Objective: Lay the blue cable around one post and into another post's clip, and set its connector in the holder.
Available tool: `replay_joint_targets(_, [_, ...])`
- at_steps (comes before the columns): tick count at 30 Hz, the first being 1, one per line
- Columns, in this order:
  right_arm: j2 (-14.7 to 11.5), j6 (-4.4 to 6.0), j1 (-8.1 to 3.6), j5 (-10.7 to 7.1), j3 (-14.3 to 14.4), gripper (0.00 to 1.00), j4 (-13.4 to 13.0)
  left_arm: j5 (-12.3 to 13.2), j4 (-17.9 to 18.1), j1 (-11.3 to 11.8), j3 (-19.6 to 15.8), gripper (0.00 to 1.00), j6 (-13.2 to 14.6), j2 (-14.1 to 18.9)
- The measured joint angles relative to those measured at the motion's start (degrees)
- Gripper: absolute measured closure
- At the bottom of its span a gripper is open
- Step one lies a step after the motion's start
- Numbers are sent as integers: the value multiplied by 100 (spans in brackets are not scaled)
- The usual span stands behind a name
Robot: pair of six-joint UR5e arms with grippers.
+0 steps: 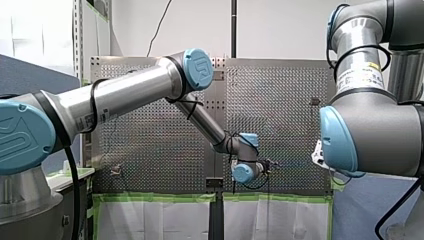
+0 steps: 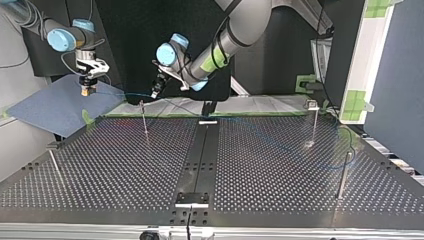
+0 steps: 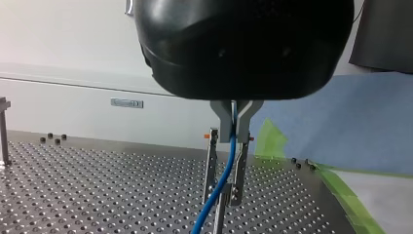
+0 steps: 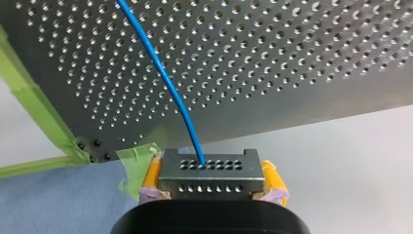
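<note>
At the far left of the top view, over a blue mat (image 2: pixel 55 107) off the table's corner: my right gripper (image 2: pixel 88 91), yellow pads (image 4: pixel 152 175) clamped from both sides on the dark connector (image 4: pixel 212 174) and holding it up in the air. Out of the connector's upper row of holes, the blue cable (image 4: pixel 160 73), arching away over the perforated table (image 4: pixel 292 58) and its green tape (image 4: pixel 34 95).

Further right along the same far edge, above the table: my left gripper (image 3: pixel 234 130), black, with metal fingers (image 3: pixel 221 122) pinched together on the cable a short way along its length. Between the two grippers, strung nearly level in the top view. Below the left fingers, dropping in a soft curve toward the table, just in front of a thin post (image 3: pixel 220 217); touching it or not, cannot tell.

From there, trailing faintly across the table toward the right of the top view, past the far-right post (image 2: pixel 314 125) and curling near the near-right post (image 2: pixel 344 172). Well apart from the cable: a near-left post (image 2: pixel 55 167), and a small bracket (image 2: pixel 191 199) at the middle of the near edge.
</note>
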Motion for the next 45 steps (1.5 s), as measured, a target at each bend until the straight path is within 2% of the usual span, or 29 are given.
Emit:
replay_joint_targets(5, [-1,198,-6,-11,-2,100,-42,8,-9,-34,-1,100,55,2])
replay_joint_targets(8, [-1,241,-7,-35,-2,100,-54,13,-10,-44,-1,100,86,-1])
replay_joint_targets(17, [4,256,-46,-91,-4,100,-168,11,-29,-36,47,100,16,-13])
replay_joint_targets(25, [9,304,-70,-94,0,100,-302,5,-41,73,200,100,-130,-120])
replay_joint_targets(31, [7,336,-88,-84,-3,100,-298,38,-129,138,311,100,-161,-152])
replay_joint_targets(45, [11,337,-31,-87,-4,100,-259,117,93,121,81,100,-198,-171])
